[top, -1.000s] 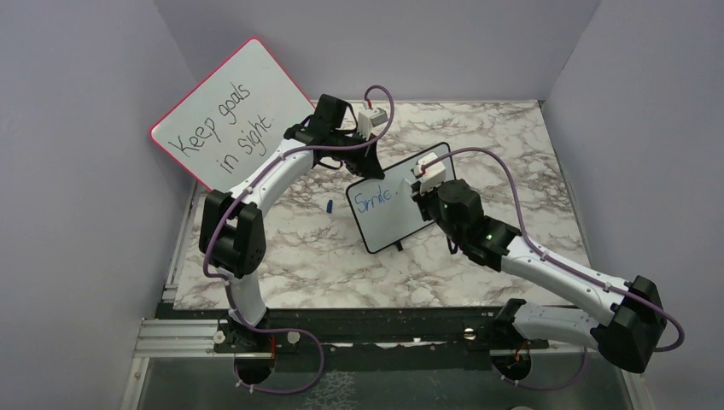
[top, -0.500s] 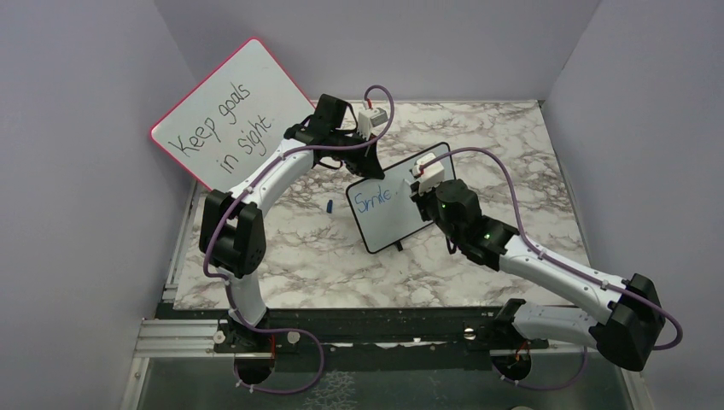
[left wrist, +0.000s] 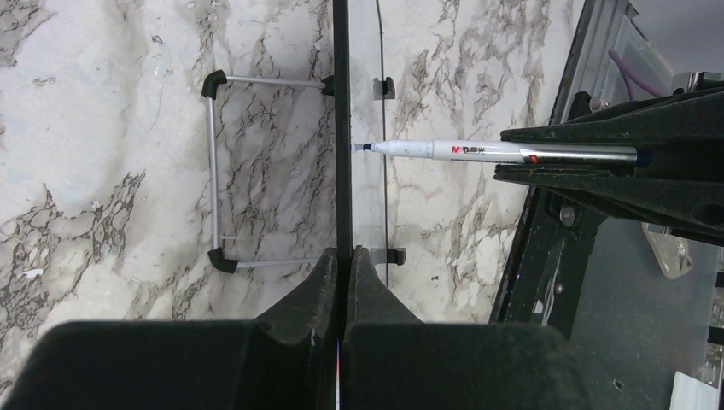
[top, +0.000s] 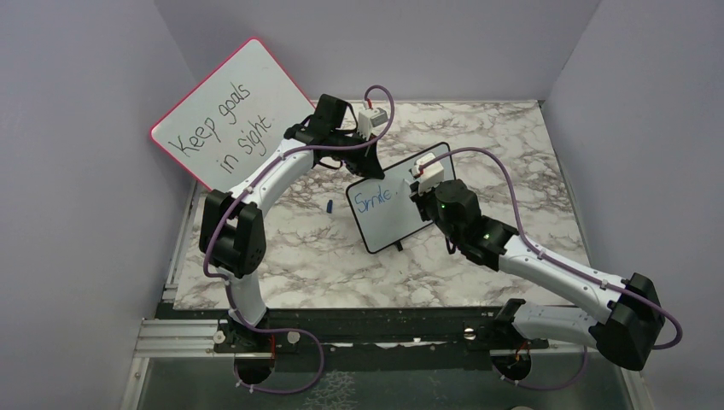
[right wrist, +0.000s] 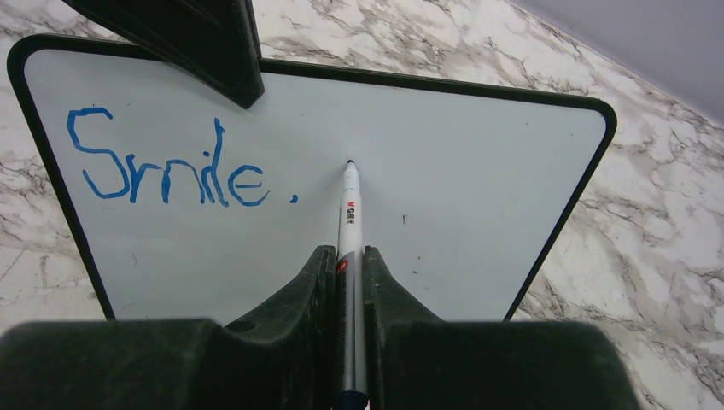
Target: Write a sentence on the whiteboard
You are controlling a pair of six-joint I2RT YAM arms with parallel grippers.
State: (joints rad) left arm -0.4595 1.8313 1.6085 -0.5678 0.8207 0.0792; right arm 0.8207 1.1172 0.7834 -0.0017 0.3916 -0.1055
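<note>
Motion is nil since a second ago. Our left hand (left wrist: 341,260) pinches the whiteboard (right wrist: 478,196), standing on the worktop (top: 299,248); our right hand (right wrist: 346,260) grips the marker (right wrist: 351,201), tip beside the sentence (right wrist: 162,175), which reads only "Smile." We judge writing paused.

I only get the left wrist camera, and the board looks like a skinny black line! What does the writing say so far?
Observer: The small black-framed whiteboard carries blue handwriting reading "Smile.", one line only.
Operator: Where's the pen pointing?
Observer: The white marker points at blank board just right of that dot.
Operator: Any other words around?
Observer: Yes, a bigger red-framed board at the back left reads "Keep goals in sight" in black.
</note>
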